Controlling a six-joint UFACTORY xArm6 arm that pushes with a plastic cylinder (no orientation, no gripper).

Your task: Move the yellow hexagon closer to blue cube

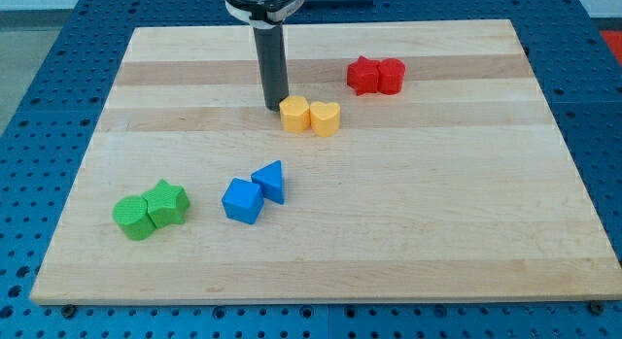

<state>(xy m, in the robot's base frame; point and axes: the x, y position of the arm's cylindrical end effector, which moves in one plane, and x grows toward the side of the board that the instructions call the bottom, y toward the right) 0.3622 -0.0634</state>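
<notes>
- Yellow is where the action sits in the camera view: the yellow hexagon (294,115) is found just above the board's middle, touching a yellow heart (326,118) on its right side.
- My tip (275,107) is seen planted just beside the hexagon's upper-left edge, either touching it or very nearly so; contact cannot be confirmed from this angle.
- No fingers are fitted to this rod, so nothing is being held or clamped; only pushing is possible.
- The blue cube (242,201) is set well below and slightly to the view's left of the hexagon, with a blue triangular block (271,181) touching its upper right.
- Progress is judged as barely begun: a clear stretch of bare wood is still seen between hexagon and cube, so the whole closing push is left to be done.
- A push toward the view's bottom and a little left would be called for, and the tip appears well placed for that.
- The blue triangular block is judged likely to be met first on that line.
- Open room is plentiful: the wooden board (466,232) is mostly bare across its right half, and all edges are kept well apart from the hexagon.
- The green pair (150,210) and red pair (376,76) are left far from the path.
</notes>
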